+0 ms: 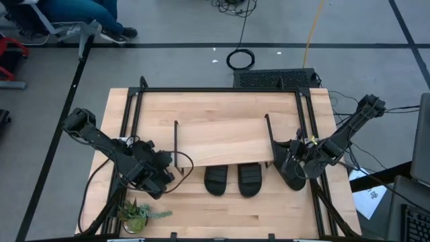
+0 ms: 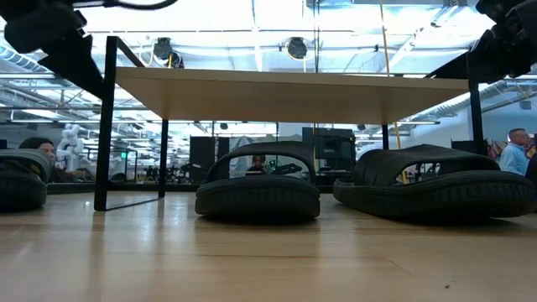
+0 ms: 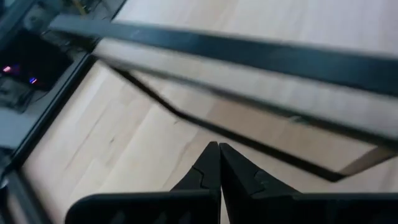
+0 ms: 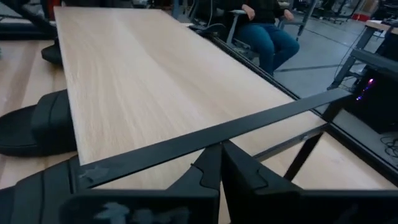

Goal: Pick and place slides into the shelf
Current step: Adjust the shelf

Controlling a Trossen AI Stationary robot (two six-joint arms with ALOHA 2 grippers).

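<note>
The shelf (image 1: pixel 222 138), a light wood plank on thin black legs, stands mid-table. Two black slides (image 1: pixel 216 179) (image 1: pixel 250 179) lie side by side on their soles on the table just in front of the shelf, toes under the plank. A third slide (image 1: pixel 294 176) lies by the shelf's right end, under my right arm. The low view shows another slide (image 2: pixel 21 180) at the far left. My left gripper (image 3: pixel 219 149) is shut, above the table by the shelf's left legs. My right gripper (image 4: pixel 221 152) is shut with nothing in it, just over the shelf's right end bar (image 4: pixel 261 121).
A small potted plant (image 1: pixel 134 215) stands at the table's near left corner. A black frame (image 1: pixel 134 101) runs along the table's sides and far edge. A seated person (image 4: pixel 264 31) is beyond the table's left side. Bare wood lies near the front edge.
</note>
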